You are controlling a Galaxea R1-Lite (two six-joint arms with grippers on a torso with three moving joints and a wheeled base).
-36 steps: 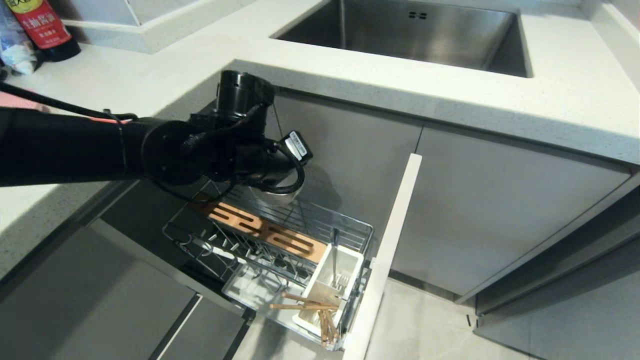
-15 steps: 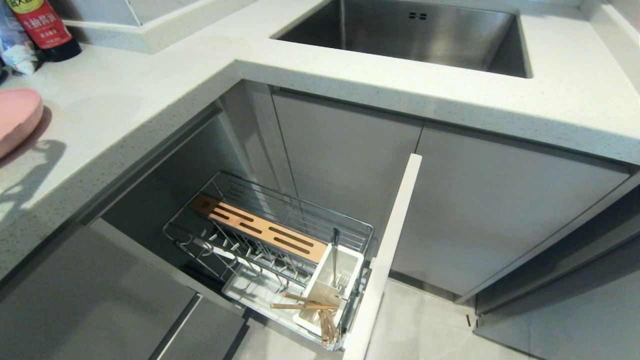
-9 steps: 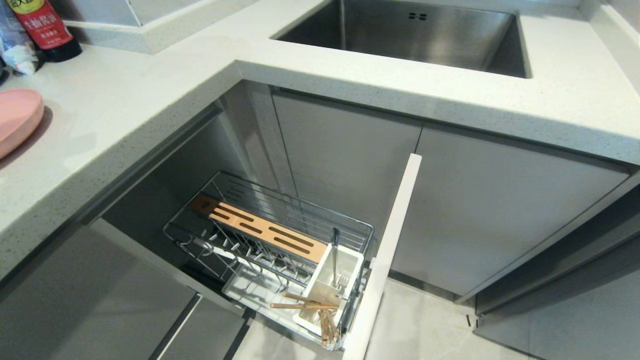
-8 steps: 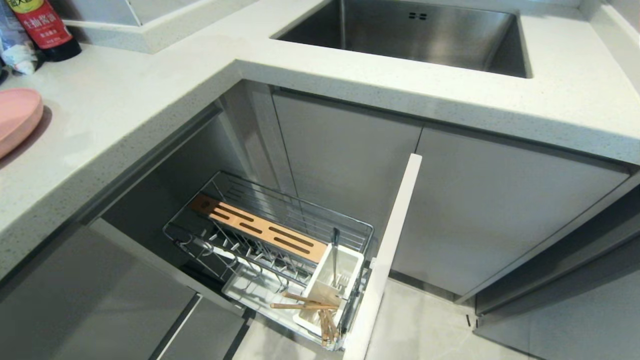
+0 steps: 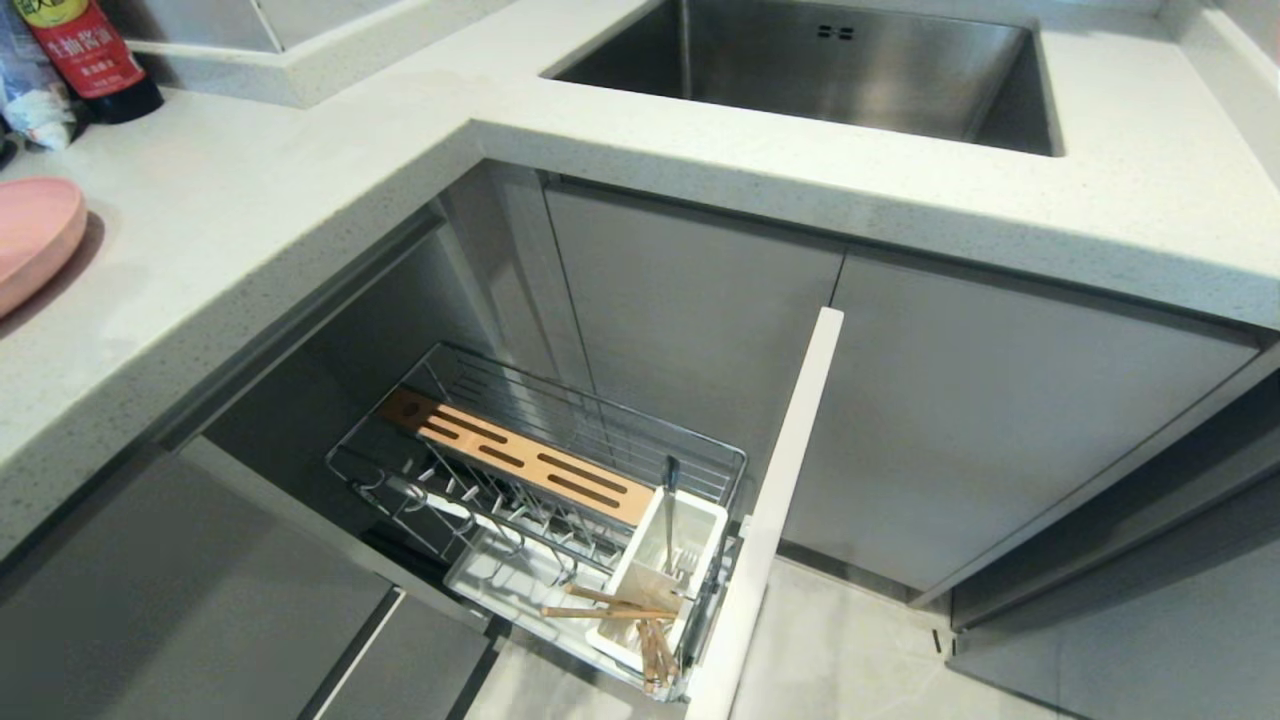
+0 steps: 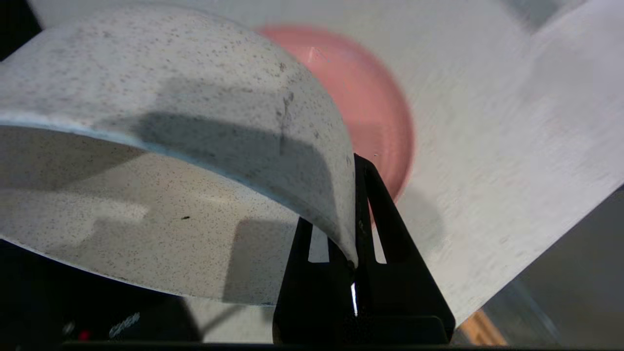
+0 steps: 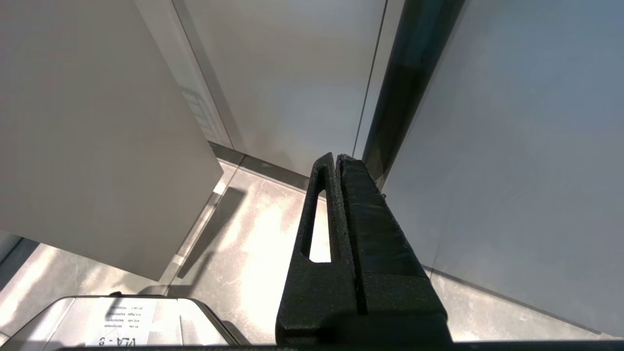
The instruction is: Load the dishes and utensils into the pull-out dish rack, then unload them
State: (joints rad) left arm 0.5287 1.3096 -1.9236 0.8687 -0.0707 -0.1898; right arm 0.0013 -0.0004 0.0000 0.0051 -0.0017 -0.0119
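- We see the left pincer [image 6: 355,234] clenched on the rim of the speckled bowl [image 6: 161,146], carried above the bench [image 6: 512,122], with the pink plate [image 6: 370,102] lying on the bench beyond it.
- Below the bench, the pull-out dish rack [image 5: 560,480] stands drawn out; its white caddy [image 5: 665,570] holds the fork [image 5: 670,505], and the chopsticks [image 5: 620,610] lie across the caddy's near end.
- The right pincer [image 7: 337,161] is clenched on nothing, parked low by the cabinet fronts [image 7: 302,73].
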